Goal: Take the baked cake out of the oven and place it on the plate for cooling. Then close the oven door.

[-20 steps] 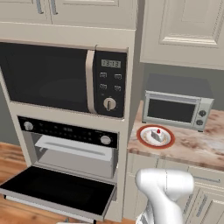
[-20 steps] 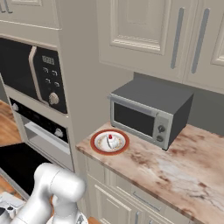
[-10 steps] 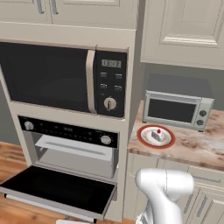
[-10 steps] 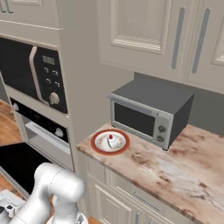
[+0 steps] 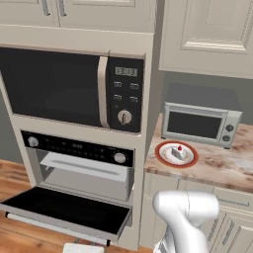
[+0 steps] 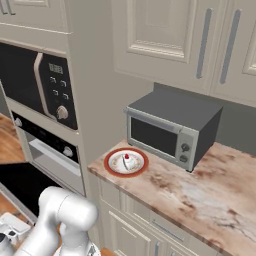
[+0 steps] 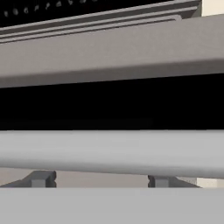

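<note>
A white robot arm (image 5: 185, 212) with a rounded elbow bends low in front of the cream kitchen cabinets, its forearm reaching down toward the floor beneath the dropped oven door; in the right base view the same elbow (image 6: 65, 210) curls down to the lower left. The claw (image 7: 99, 180) looks straight at the long silver bar handle (image 7: 109, 151) of the wide drop-down oven door (image 5: 64, 210) with its dark glass panel. Two small dark fingertips (image 7: 41, 179) stand apart below the bar, the claw released and gripping nothing, though whether the tips touch the bar is hard to judge from so close.

One small white wedge of baked cake (image 5: 179, 152) topped with a red cherry sits on one round plate (image 5: 163, 153) with a wide red-orange rim, on the marbled brown tabletop (image 5: 222, 168) just in front of one small silver toaster oven (image 5: 201, 123). From the right the cake (image 6: 128, 161) rests near the middle of the plate (image 6: 112, 167).

One built-in wall oven (image 5: 79, 168) with a black control strip and two silver knobs stands open, its door lying flat. One large black microwave (image 5: 69, 86) with a clock display sits directly above it.
</note>
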Robot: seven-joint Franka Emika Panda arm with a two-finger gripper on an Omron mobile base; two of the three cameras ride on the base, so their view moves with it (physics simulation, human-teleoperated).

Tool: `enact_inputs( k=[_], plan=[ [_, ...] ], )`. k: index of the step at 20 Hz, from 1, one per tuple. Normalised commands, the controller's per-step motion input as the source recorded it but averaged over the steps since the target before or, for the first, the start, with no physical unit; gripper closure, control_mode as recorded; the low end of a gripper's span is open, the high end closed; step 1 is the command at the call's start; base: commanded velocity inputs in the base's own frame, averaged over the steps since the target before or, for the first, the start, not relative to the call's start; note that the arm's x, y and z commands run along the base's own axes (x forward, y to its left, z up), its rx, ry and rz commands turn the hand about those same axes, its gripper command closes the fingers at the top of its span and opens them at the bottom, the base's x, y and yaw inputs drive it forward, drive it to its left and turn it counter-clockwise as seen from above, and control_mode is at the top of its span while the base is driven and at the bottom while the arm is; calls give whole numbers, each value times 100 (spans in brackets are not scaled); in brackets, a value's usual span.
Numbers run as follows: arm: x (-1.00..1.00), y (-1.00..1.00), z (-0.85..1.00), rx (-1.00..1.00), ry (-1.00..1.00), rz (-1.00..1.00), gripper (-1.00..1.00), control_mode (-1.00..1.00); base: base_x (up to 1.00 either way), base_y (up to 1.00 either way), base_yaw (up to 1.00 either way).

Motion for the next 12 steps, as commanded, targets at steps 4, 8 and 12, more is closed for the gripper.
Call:
enact_inputs(
  k=[4,8,12],
  plan=[
    [67,-46,95,5,-9,0,-100,-100,0,0,0],
    [77,-50,100,6,-8,-1,-100,-100,0,0,0],
    [82,-52,100,7,-6,-1,-100,-100,0,0,0]
  ],
)
